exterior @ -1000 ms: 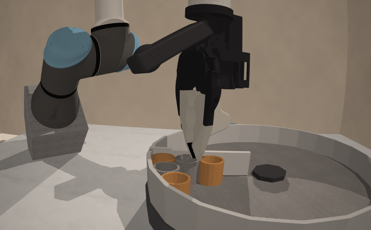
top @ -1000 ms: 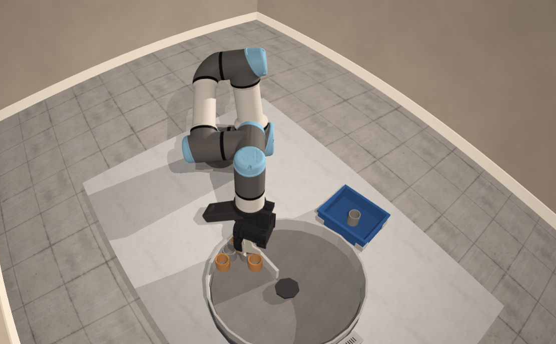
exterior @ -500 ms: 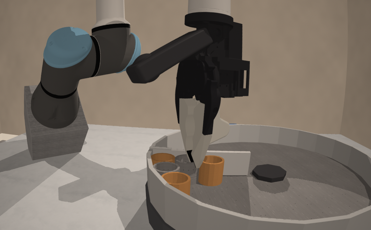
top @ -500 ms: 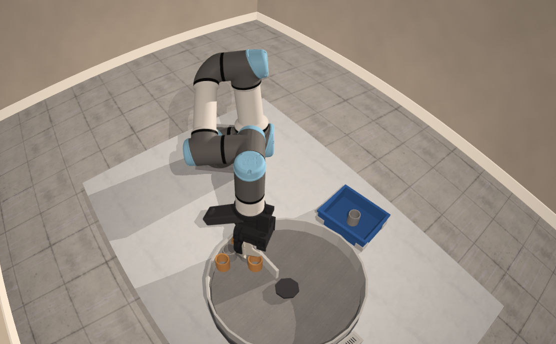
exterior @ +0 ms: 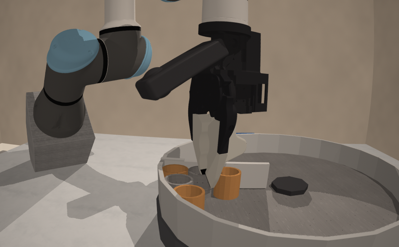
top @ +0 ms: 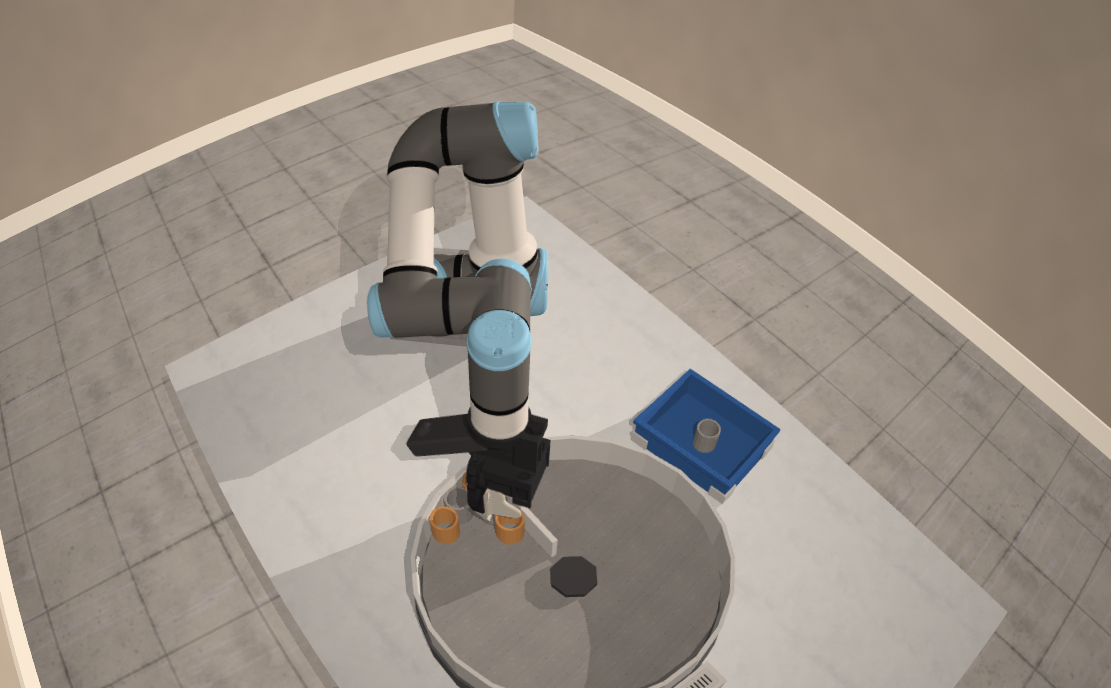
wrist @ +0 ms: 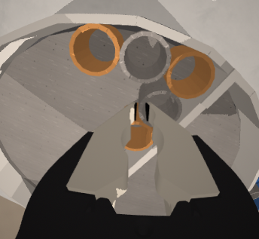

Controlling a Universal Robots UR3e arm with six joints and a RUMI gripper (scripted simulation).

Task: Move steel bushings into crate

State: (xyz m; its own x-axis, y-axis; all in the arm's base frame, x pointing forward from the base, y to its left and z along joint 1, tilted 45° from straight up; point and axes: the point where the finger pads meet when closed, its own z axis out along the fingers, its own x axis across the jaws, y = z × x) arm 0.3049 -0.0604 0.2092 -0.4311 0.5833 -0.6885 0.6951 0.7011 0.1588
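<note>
One steel bushing [top: 706,444] [wrist: 257,194] sat in the crate [top: 666,452] [exterior: 244,133] [wrist: 257,206]; one more was due from the turntable [top: 719,588] [exterior: 287,240] [wrist: 102,19]. The pincer [top: 491,512] [exterior: 207,179] [wrist: 141,103] was nearly closed, apparently gripping nothing.

Hard-edged shadows, crisp focus.

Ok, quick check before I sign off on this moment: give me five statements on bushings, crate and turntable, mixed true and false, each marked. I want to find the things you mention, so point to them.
1. One steel bushing [top: 706,441] [wrist: 255,194] is in the crate [top: 662,395] [exterior: 244,133] [wrist: 257,205]. True.
2. The crate holds an orange bushing. False: all three orange bushings [top: 444,531] [exterior: 194,199] [wrist: 84,60] are on the turntable [top: 628,529] [exterior: 333,190] [wrist: 30,123].
3. Two grey bushings are on the turntable. True.
4. The black disc [top: 573,576] [exterior: 289,185] is in the crate. False: it's on the turntable.
5. The crate is blue. True.
</note>
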